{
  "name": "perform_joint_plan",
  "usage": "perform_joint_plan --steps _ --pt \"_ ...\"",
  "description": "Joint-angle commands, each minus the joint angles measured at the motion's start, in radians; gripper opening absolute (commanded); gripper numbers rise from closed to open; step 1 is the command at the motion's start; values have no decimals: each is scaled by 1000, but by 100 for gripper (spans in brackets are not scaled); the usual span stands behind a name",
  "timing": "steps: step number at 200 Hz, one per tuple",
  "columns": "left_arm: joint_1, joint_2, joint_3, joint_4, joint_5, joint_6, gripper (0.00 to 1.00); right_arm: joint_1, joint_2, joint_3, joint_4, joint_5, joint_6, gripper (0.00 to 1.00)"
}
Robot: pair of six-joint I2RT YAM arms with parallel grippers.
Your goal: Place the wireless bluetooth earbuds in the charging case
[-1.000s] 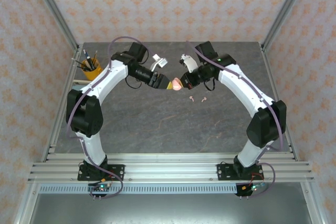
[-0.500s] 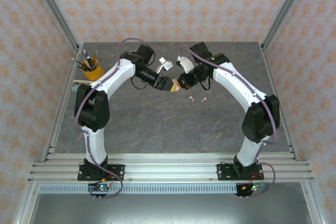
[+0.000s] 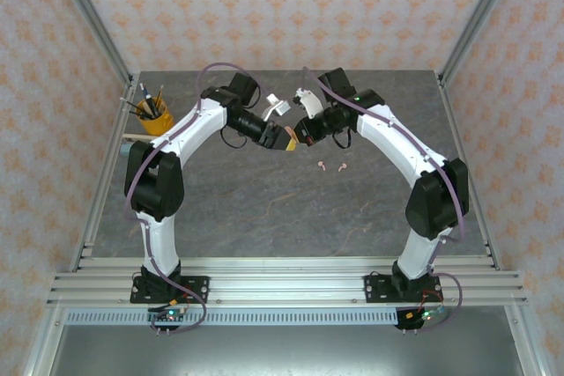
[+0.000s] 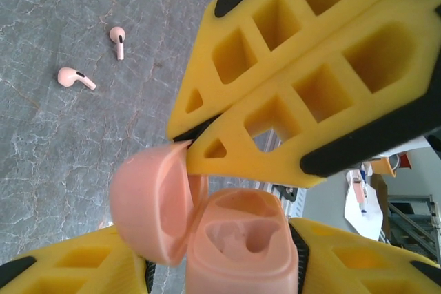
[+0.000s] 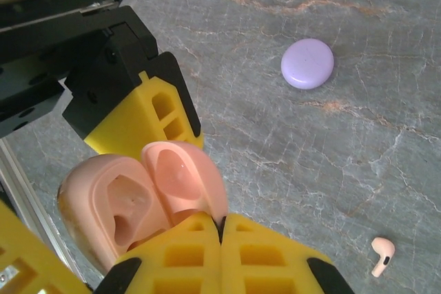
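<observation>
The salmon-pink charging case (image 4: 238, 246) hangs above the table with my left gripper (image 4: 227, 256) closing on its body. Its lid (image 4: 148, 201) stands swung open and both sockets (image 5: 120, 215) are empty. My right gripper (image 5: 222, 224) is shut, its joined fingertips (image 4: 196, 144) pressed against the lid's rim (image 5: 207, 201). In the top view the left gripper (image 3: 284, 141) and right gripper (image 3: 300, 136) meet at the table's back middle. Two salmon-pink earbuds (image 3: 322, 165) (image 3: 340, 166) lie loose on the table just below them, apart from both grippers. The lilac earbuds are out of view.
A closed lilac-purple round case (image 5: 307, 63) lies on the grey marble table (image 3: 264, 209). A yellow cup of pens (image 3: 152, 114) stands at the back left edge. Metal frame posts and patterned walls close in the table on three sides.
Both grippers have drawn closer together with the pink case between them. The two pink earbuds on the table have not moved.
</observation>
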State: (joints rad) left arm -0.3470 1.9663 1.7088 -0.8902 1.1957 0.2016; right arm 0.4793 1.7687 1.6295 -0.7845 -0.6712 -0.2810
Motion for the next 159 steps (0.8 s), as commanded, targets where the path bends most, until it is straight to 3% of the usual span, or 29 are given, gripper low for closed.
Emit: perform_joint_plan --steps 1,89,103,111,159 --pt "-8 -3 18 31 -7 -17 47 5 17 -6 25 -22 11 0" --pt "-8 -6 14 37 -8 -27 11 6 11 -6 32 23 29 0" --pt "-7 -9 9 37 -15 -27 5 -1 0 -12 50 63 60 22" --pt "-5 -12 6 40 -24 -28 2 -10 -11 -17 57 72 81 29" --pt "20 -119 -68 179 -167 -121 0 -108 -173 -154 142 68 233 42"
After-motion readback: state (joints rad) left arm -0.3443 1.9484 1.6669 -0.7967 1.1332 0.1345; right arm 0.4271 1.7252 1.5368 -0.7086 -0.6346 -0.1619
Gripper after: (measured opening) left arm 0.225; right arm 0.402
